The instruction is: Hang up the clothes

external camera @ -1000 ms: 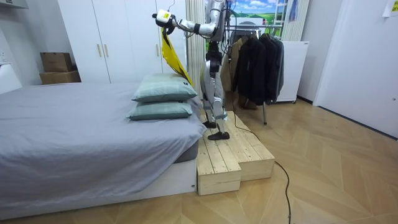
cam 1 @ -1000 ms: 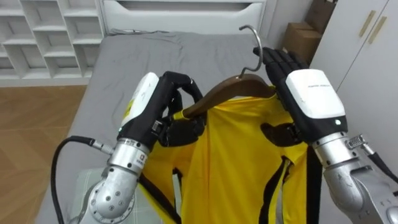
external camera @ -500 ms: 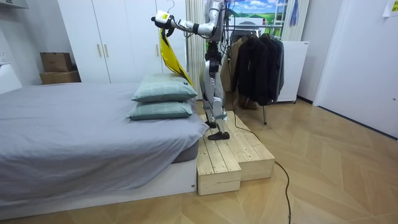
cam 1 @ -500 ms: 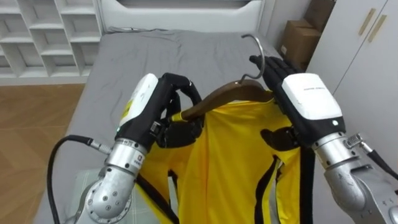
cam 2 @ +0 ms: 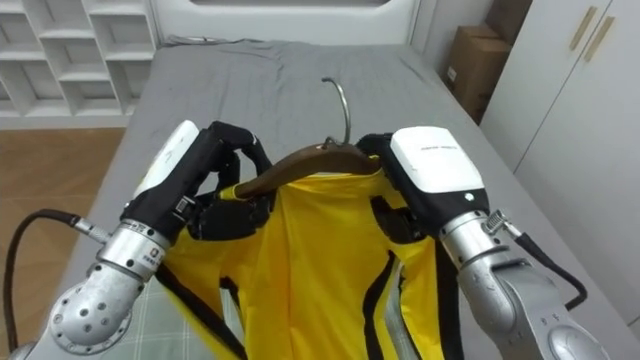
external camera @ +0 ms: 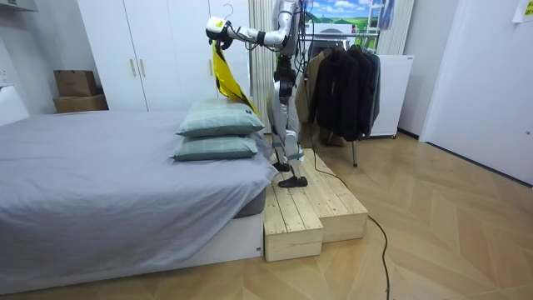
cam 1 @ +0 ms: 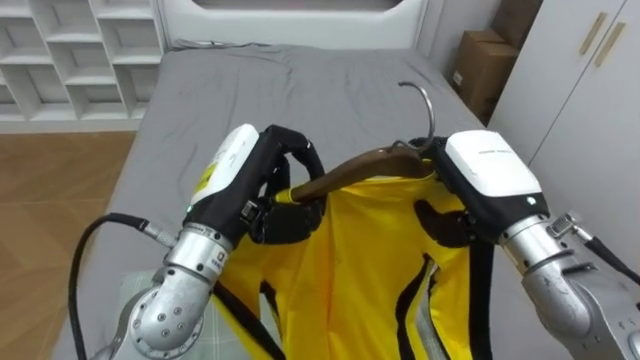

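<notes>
The robot stands on a wooden platform (external camera: 312, 208) between a grey bed (external camera: 108, 175) and a clothes rack (external camera: 354, 152) holding dark jackets (external camera: 346, 83), both arms raised at the room view's upper middle. From its head, a yellow garment (cam 1: 370, 260) with black trim fills the lower centre, draped on a wooden hanger (cam 1: 350, 172). The left hand (cam 1: 255, 175), centre left, curls its fingers round the hanger's left end; the right hand (cam 1: 480, 180), centre right, is closing over its right shoulder, thumb against the cloth.
</notes>
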